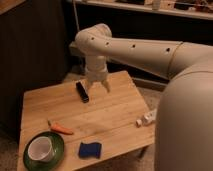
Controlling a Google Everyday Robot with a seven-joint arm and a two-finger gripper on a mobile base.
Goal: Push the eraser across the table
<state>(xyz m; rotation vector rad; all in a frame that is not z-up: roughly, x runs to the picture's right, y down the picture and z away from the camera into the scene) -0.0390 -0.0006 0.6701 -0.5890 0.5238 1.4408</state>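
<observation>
A white cup stood on a green plate at the tabletop's near left corner. The black eraser lay near the far edge, just beside the pincer, whose fingers were spread. A dark shelf stood behind.

It looks like a lab or office test room, not a home. A low wooden table stands on grey carpet, with a dark cabinet at the left and a cluttered shelf across the top. The robot's gripper, fingers apart, hangs over the table's far side, upper middle.
</observation>
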